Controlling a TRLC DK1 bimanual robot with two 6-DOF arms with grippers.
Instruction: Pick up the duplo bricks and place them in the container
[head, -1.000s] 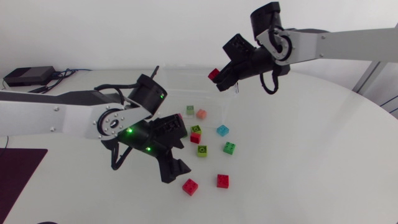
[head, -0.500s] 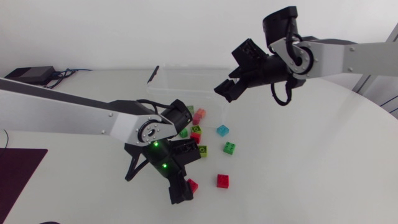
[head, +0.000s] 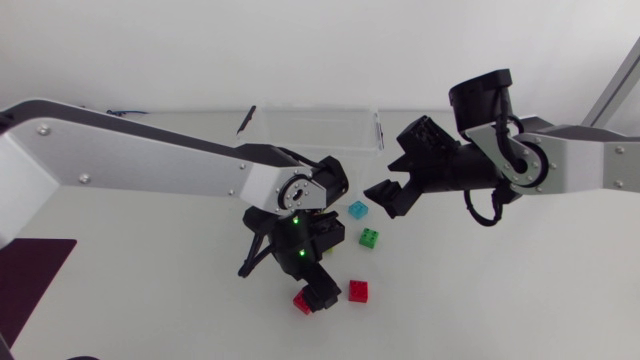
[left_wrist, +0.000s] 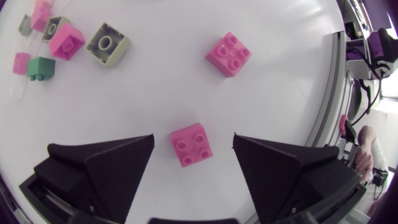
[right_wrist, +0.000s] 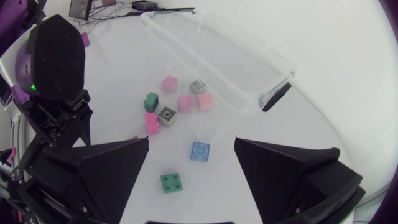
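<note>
White bench (head: 520, 290), rounded edge. Clear plastic container (head: 315, 128): far middle.

The left pincer (left_wrist: 193, 138) has swung from mid-bench to the near side. Its fingers are spread either side of a red square duplo brick (left_wrist: 191, 144), with gaps on both sides; a grasp looks due next.

The right pincer (head: 386, 192) has drawn back from over the container. It is open and the red brick it carried is gone, presumably delivered.

A second red brick (head: 358, 290) lies just right of the first. A teal brick (head: 357, 209) and a green brick (head: 369, 238) lie between the arms. Nothing blocks the closing.
</note>
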